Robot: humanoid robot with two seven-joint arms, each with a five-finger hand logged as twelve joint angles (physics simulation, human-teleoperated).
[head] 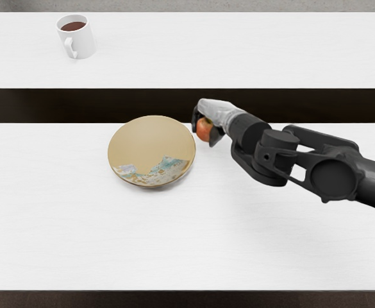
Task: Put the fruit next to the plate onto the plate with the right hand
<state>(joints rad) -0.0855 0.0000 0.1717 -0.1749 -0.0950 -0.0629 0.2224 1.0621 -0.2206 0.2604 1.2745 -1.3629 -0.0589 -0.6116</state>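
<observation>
A round tan plate with a blue and white pattern along its near rim lies on the white table. Just past its right edge is a small red-orange fruit, an apple by its look. My right hand reaches in from the right and its grey fingers curl around the fruit, covering its top and right side. Whether the fruit rests on the table or is lifted slightly I cannot tell. The left arm is out of sight.
A white mug of dark liquid stands on the far table at the upper left. A dark gap separates the two tabletops, right behind the plate and the hand.
</observation>
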